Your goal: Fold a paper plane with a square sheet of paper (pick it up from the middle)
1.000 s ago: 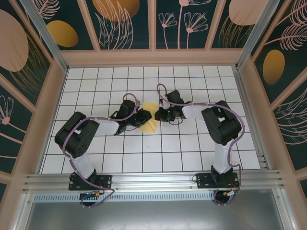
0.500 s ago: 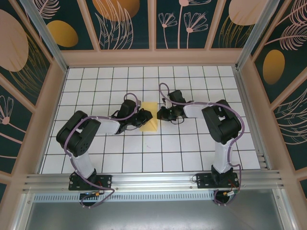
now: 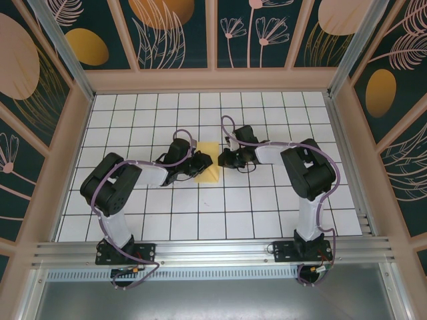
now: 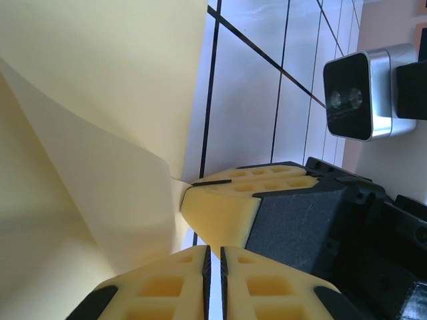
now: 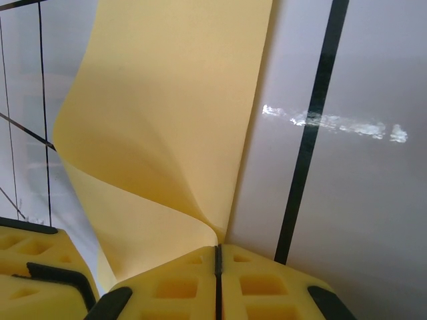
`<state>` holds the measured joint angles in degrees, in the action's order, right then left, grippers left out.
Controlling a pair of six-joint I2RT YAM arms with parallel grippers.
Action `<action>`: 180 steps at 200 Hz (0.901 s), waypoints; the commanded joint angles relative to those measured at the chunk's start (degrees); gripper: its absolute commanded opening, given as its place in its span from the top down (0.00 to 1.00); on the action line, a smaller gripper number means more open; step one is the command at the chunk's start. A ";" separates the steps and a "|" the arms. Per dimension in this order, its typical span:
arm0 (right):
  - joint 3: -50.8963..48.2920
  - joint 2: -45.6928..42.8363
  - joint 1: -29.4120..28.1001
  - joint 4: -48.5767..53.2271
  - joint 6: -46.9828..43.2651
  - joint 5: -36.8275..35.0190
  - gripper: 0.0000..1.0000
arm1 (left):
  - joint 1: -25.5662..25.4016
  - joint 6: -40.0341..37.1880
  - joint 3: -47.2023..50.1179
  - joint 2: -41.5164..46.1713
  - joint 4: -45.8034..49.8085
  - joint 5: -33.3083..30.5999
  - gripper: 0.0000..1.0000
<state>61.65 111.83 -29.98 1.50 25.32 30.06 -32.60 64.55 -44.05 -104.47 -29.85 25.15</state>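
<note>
Gridded tabletop [image 3: 253, 200] bears yellow paper [image 3: 209, 167] (thin, curled).

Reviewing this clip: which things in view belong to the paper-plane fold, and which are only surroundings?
Part of the job:
- square sheet of paper, yellow, one part lifted
- right gripper, pinching the sheet's edge
- left gripper, slightly open, right beside the sheet

Just there:
- white grid table
- patterned enclosure walls
- aluminium rail at the near edge

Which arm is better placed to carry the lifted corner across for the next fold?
Right, probably: the right gripper is shut on a curled-up corner of the sheet. The left gripper sits slightly open alongside, with no clear grip on the paper.
</note>
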 commanded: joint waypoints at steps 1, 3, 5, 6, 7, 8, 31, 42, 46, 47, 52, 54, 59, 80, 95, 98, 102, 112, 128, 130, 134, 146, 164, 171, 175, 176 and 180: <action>1.36 0.97 0.01 0.14 -1.94 1.32 0.93 | -0.28 -0.66 -1.69 -1.26 -1.36 0.77 0.86; 1.43 1.01 0.01 0.16 -1.94 1.34 0.93 | -0.23 -0.61 -1.73 -1.35 -1.40 0.78 0.86; 1.45 1.06 0.01 0.13 -1.94 1.32 0.93 | -0.33 -0.65 -1.74 -1.42 -1.37 0.74 0.86; 1.50 1.08 0.01 0.15 -1.99 1.32 0.93 | -0.34 -0.65 -1.78 -1.48 -1.36 0.72 0.86; 1.52 1.05 0.01 0.16 -2.01 1.31 0.93 | -0.35 -0.66 -1.80 -1.50 -1.31 0.70 0.86; 1.53 1.04 0.01 0.17 -2.02 1.31 0.93 | -0.31 -0.66 -1.86 -1.56 -1.29 0.70 0.86; 1.98 1.41 -0.08 0.39 -2.51 1.33 0.93 | -0.31 -0.83 -2.16 -2.17 -0.57 -0.18 0.86; 2.09 1.62 -0.08 0.48 -2.77 1.36 0.93 | -0.32 -1.01 -2.05 -2.27 -0.24 -0.45 0.86; 2.16 1.70 -0.08 0.50 -2.88 1.32 0.93 | -0.33 -1.08 -2.10 -2.31 -0.15 -0.53 0.86; 2.16 1.71 -0.08 0.51 -2.90 1.31 0.93 | -0.35 -1.09 -2.09 -2.32 -0.14 -0.53 0.86; 2.24 1.87 -0.14 0.54 -3.04 1.40 0.93 | -0.30 -1.10 -2.18 -2.32 -0.13 -0.64 0.86; 2.25 1.89 -0.16 0.57 -3.07 1.47 0.93 | -0.28 -1.14 -2.18 -2.34 -0.06 -0.63 0.87; 2.33 1.97 -0.17 0.56 -3.18 1.58 0.93 | -0.32 -1.18 -2.19 -2.44 0.04 -0.71 0.87; 2.68 2.29 -0.26 0.63 -3.52 1.62 0.93 | -0.27 -1.27 -2.18 -2.61 0.53 -1.15 0.87; 2.91 2.45 -0.33 0.61 -3.69 1.73 0.93 | -0.29 -1.23 -2.01 -2.54 0.62 -1.46 0.87; 2.95 2.47 -0.30 0.64 -3.70 1.75 0.93 | -0.23 -1.27 -2.00 -2.49 0.74 -1.54 0.87; 3.03 2.43 -0.34 0.66 -3.77 1.76 0.93 | -0.27 -1.21 -2.00 -2.45 0.88 -1.59 0.87; 3.22 2.43 -0.35 0.55 -3.85 1.97 0.93 | -0.34 -1.47 -1.94 -2.24 1.20 -1.86 0.87; 3.44 2.47 -0.43 0.45 -4.05 2.36 0.92 | -0.29 -1.69 -1.90 -1.91 1.83 -2.21 0.87; 3.47 2.44 -0.43 0.51 -4.10 2.43 0.93 | -0.28 -1.71 -1.89 -1.91 1.90 -2.32 0.87; 3.54 2.48 -0.51 0.38 -4.14 2.52 0.92 | -0.35 -1.65 -1.89 -1.92 2.06 -2.30 0.87; 3.74 2.44 -0.52 0.41 -4.14 2.75 0.92 | -0.33 -1.72 -1.81 -1.97 2.27 -2.49 0.88; 4.00 2.55 -0.52 0.28 -4.27 2.99 0.92 | -0.30 -1.80 -1.59 -2.14 2.33 -2.48 0.88; 4.01 2.58 -0.53 0.28 -4.16 2.95 0.92 | -0.28 -1.72 -1.58 -2.30 2.29 -2.41 0.88; 4.05 2.68 -0.52 0.33 -4.14 2.96 0.92 | -0.28 -1.70 -1.56 -2.27 2.24 -2.45 0.88; 4.07 2.68 -0.52 0.29 -4.14 2.93 0.92 | -0.32 -1.70 -1.56 -2.25 2.24 -2.42 0.88; 4.09 2.63 -0.52 0.35 -4.14 2.92 0.92 | -0.34 -1.71 -1.56 -2.33 2.16 -2.31 0.88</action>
<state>63.79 113.43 -30.09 1.74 22.74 31.57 -32.60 64.07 -44.91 -106.15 -28.42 23.33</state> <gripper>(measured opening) 0.079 0.125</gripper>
